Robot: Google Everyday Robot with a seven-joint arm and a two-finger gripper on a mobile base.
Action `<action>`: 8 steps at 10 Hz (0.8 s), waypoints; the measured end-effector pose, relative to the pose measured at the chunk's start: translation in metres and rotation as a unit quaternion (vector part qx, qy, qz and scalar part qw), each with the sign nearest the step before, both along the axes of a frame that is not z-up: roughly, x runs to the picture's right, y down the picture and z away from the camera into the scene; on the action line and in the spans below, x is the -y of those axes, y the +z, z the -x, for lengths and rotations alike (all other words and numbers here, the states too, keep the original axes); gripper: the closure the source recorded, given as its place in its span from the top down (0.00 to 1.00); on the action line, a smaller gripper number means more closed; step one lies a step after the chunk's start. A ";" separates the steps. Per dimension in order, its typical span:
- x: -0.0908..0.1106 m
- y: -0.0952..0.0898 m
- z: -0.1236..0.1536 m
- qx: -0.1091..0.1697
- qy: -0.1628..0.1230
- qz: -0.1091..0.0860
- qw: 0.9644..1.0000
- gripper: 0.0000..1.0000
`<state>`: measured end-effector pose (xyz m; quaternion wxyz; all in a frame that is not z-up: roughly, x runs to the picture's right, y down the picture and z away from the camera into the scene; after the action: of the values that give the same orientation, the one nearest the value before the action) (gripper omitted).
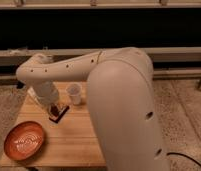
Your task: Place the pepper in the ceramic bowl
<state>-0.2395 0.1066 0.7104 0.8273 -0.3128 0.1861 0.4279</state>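
Claw [54, 111]: placed well above the table [79, 140], over a dark bar [59, 113]; its state cannot be told.
Pepper: not made out; possibly hidden at the claw.
Ceramic bowl [24, 141]: set down-left of the claw, near the table's front-left corner.
Plastic cup [74, 93]: seen just right of the claw.

The tool [54, 113] hangs well above the bar [59, 113], cup [74, 93] just beside, bare tabletop [74, 140] toward the ceramic bowl [24, 140].

A translucent plastic cup [74, 93] stands upright on the wooden table [74, 142]. Just left of it lies a flat dark red-brown bar [59, 112]
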 end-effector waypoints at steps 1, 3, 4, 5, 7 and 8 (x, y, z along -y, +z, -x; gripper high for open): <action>-0.002 0.001 0.006 0.002 -0.004 -0.001 1.000 0.00; 0.001 -0.001 0.004 0.005 -0.012 -0.002 1.000 0.00; 0.002 -0.003 0.004 0.005 -0.013 -0.001 1.000 0.00; 0.001 -0.006 0.009 0.006 -0.017 -0.002 1.000 0.00; -0.012 -0.021 0.030 0.014 -0.028 -0.001 1.000 0.00; -0.015 -0.027 0.037 0.017 -0.033 -0.001 0.999 0.00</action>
<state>-0.2762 0.1219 0.6838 0.8445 -0.3127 0.1813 0.3952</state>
